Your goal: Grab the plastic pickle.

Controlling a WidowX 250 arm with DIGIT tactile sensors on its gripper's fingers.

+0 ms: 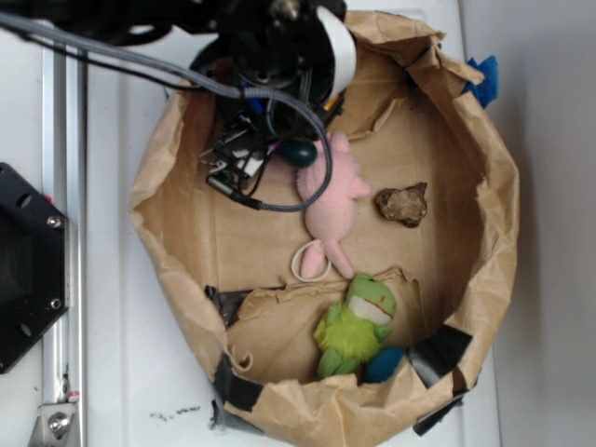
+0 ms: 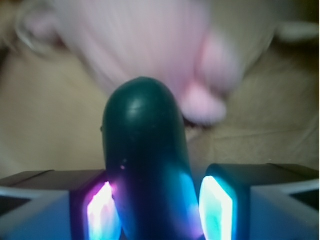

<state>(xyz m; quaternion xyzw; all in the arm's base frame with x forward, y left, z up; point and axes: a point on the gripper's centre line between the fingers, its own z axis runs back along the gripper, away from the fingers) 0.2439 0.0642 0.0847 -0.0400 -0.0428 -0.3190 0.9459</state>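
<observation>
The pincer (image 2: 159,210) is down inside the brown paper bag (image 1: 484,214), near the bag's far left side. The plastic pickle (image 2: 145,165) sits right between its two glowing pads (image 2: 102,212). The left pad looks like it touches the pickle. On the right, a thin dark gap shows, but the pincer has closed around the pickle and grips it. In the outside view, only the dark green tip of the pickle pokes out from under the arm, just beside the pink plush (image 1: 331,200). So reaching the pickle is done. What is left, I think, is to lift it up
</observation>
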